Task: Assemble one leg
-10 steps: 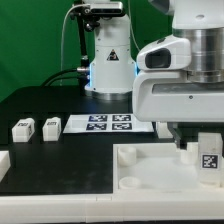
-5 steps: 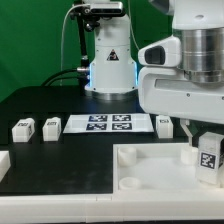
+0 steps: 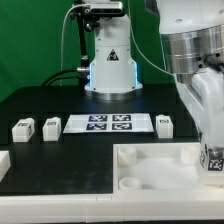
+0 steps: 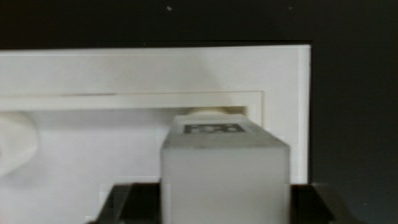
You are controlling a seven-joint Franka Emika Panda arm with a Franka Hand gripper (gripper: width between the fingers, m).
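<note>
My gripper (image 3: 207, 148) is at the exterior view's right, shut on a white leg (image 3: 213, 160) with a black-and-white tag. It holds the leg upright over the near right corner of the large white tray-like part (image 3: 150, 165). In the wrist view the leg (image 4: 226, 155) fills the middle between my dark fingers (image 4: 135, 205), above the tray's corner (image 4: 160, 90); a round socket (image 4: 215, 108) shows just past the leg's end. Three more legs lie on the black table: two at the left (image 3: 23, 129) (image 3: 50, 127) and one near the right (image 3: 165, 123).
The marker board (image 3: 110, 124) lies flat behind the tray. A white robot base (image 3: 108, 60) with cables stands at the back. A white piece (image 3: 3, 163) sits at the exterior view's left edge.
The arm has swung and shifted toward the exterior view's right. The held leg has moved slightly right and down over the tray's corner. The loose legs have not moved.
</note>
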